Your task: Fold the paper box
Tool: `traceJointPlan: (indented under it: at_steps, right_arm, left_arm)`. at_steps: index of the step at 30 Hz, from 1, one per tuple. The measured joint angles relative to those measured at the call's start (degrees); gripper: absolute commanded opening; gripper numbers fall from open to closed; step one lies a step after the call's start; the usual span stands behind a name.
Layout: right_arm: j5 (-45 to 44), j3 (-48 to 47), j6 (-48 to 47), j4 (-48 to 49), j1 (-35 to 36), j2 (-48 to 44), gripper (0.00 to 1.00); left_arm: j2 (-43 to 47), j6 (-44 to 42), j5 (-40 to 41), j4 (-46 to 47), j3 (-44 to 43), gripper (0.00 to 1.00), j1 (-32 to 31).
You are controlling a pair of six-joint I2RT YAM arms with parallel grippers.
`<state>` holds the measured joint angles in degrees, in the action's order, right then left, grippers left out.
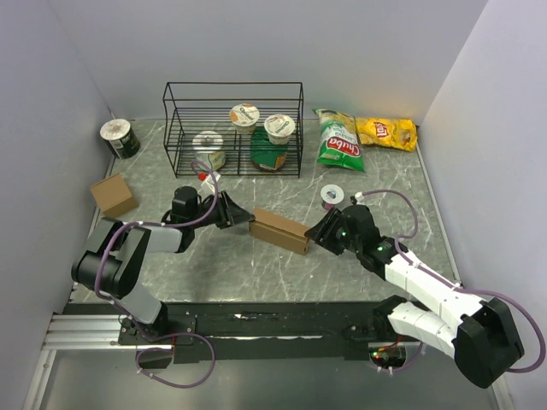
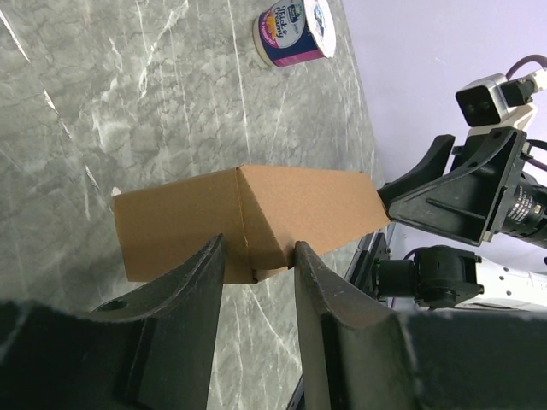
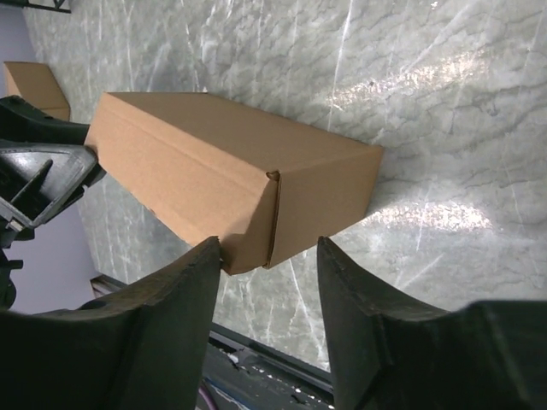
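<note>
A grey marbled tabletop [image 1: 282,278] sits between pale lilac walls [image 1: 51,102]. The plain brown oblong cardboard paper box [image 1: 279,231] lies closed at mid-table, between the two claws. The left gripper [image 1: 242,217] is clenched — fingers [image 2: 201,286] closed on the box's left end, grasping it. The right gripper [image 1: 314,234] is spread at the right end; whether it touches the box is unclear.
</note>
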<state>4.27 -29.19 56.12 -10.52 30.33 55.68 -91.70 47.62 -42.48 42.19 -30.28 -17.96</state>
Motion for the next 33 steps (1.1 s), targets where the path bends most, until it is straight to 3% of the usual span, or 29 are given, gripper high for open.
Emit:
traceJointPlan:
  at_steps: [13, 19, 29, 33]
  right_arm:
    - [1.7, 0.8, 0.7, 4.0, 0.0, 2.3, 0.22]
    - [1.6, 1.5, 0.9, 5.5, -0.3, 2.6, 0.18]
    - [1.1, 1.5, 0.7, 5.8, -0.3, 2.9, 0.17]
    - [1.0, 1.5, 0.6, 5.8, -0.3, 2.9, 0.17]
  left_arm:
    - [0.0, -0.2, 0.1, -0.5, -0.2, 0.22, 0.0]
    - [-0.3, -0.2, 0.1, 0.0, -0.2, 0.22, 0.0]
    - [-1.0, 0.1, 0.1, 0.3, -0.3, 0.65, 0.1]
    - [-1.0, -0.1, 0.6, -5.3, -1.8, 0.72, 0.1]
